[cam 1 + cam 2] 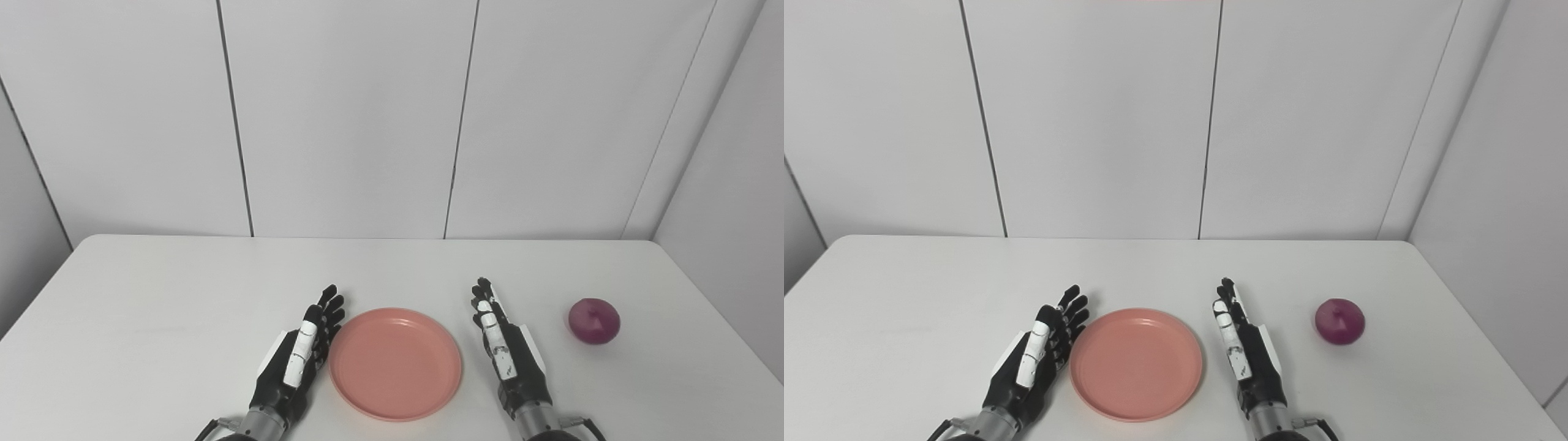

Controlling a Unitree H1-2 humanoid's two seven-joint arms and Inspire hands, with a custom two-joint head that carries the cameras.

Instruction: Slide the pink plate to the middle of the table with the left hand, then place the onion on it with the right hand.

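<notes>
A white table [184,294] stands against pale wall panels [349,116] split by dark vertical seams. The pink plate [395,364] lies near the table's front edge, about midway across, with nothing on it. The left hand [298,361] rests just beside its left rim, fingers straight and apart, holding nothing. The right hand [505,349] lies near the right rim, likewise spread and empty. The onion [593,320], purple-red, sits on bare tabletop further right, apart from that hand, with nothing between them.
</notes>
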